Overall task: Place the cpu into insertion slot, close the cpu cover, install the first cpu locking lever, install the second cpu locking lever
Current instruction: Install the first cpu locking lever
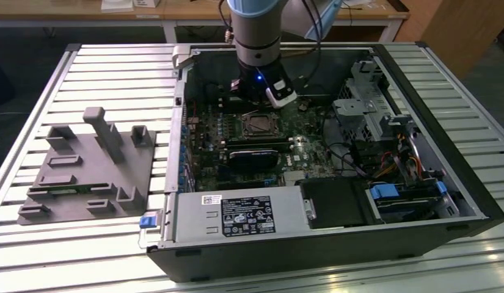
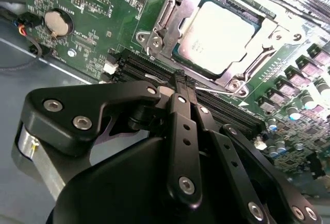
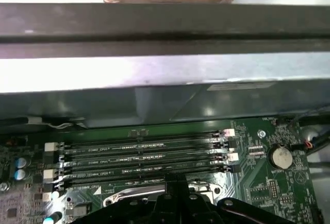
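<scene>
The cpu (image 2: 219,31) lies flat in its socket (image 1: 258,125) on the green motherboard, dull silver top up. The cpu cover (image 2: 265,41), a silvery frame, lies down around it. A thin locking lever (image 2: 221,93) runs along the socket edge nearest my gripper. In the second wrist view my gripper (image 2: 180,80) is shut, its black tips right at that rod. The rod is not clamped between them. In the exterior view the gripper (image 1: 250,105) hangs inside the case just behind the socket. Its fingers (image 3: 170,198) also show over the socket in the first wrist view.
Black memory slots (image 3: 144,157) lie between the socket and the case wall (image 3: 165,100). A coin battery (image 2: 56,22) sits on the board nearby. A black card (image 1: 252,157), the power supply (image 1: 235,215) and drive cage (image 1: 366,110) crowd the case. A grey fixture (image 1: 88,168) stands outside.
</scene>
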Available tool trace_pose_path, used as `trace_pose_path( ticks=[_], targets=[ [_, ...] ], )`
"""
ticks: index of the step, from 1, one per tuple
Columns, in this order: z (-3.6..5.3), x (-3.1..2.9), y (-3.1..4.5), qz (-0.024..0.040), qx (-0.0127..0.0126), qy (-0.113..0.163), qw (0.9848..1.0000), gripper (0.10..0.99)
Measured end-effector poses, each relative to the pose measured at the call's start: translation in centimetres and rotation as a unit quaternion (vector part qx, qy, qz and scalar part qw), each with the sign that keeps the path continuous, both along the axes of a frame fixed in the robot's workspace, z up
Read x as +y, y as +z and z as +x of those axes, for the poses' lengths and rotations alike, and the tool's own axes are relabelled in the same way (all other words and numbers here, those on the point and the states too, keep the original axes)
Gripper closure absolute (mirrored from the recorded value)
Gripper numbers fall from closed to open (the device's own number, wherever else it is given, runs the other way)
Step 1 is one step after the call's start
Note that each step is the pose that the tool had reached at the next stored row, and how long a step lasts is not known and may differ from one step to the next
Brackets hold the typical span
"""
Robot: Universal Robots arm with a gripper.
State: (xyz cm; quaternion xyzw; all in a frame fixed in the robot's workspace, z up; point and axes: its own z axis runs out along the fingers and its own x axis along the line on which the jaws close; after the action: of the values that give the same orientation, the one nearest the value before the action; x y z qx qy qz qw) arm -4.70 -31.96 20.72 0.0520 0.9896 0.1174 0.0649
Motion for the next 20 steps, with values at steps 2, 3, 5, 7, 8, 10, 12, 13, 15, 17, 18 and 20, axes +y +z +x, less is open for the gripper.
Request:
trace_pose_path(
  ticks=[2, 3, 5, 7, 8, 10, 12, 13, 15, 17, 18, 20],
  targets=[
    [0.0, 0.02, -0.08, -0.0002, 0.0, -0.019, 0.9998, 0.98],
    [0.0, 0.03, -0.11, -0.0003, -0.0001, -0.025, 0.9997, 0.98],
    [0.0, 0.08, -0.17, -0.0003, -0.0003, -0.035, 0.9994, 0.98],
    [0.0, 0.22, -0.21, -0.0003, -0.0004, -0.042, 0.9991, 0.98],
    [0.0, 0.29, -0.23, -0.0004, -0.0005, -0.045, 0.999, 0.98],
    [0.0, 0.42, -0.27, -0.0004, -0.0005, -0.051, 0.9987, 0.98],
    [0.0, 0.54, -0.3, -0.0004, -0.0006, -0.059, 0.9983, 0.98],
    [0.0, 0.59, -0.32, -0.0004, -0.0006, -0.062, 0.9981, 0.98],
    [0.0, 0.68, -0.35, -0.0005, -0.0006, -0.07, 0.9975, 0.98],
    [0.0, 0.77, -0.37, -0.0005, -0.0006, -0.078, 0.997, 0.98],
    [0.0, 0.82, -0.38, -0.0005, -0.0006, -0.081, 0.9967, 0.98],
    [0.0, 0.93, -0.41, -0.0005, -0.0006, -0.089, 0.9961, 0.98]
  ],
)
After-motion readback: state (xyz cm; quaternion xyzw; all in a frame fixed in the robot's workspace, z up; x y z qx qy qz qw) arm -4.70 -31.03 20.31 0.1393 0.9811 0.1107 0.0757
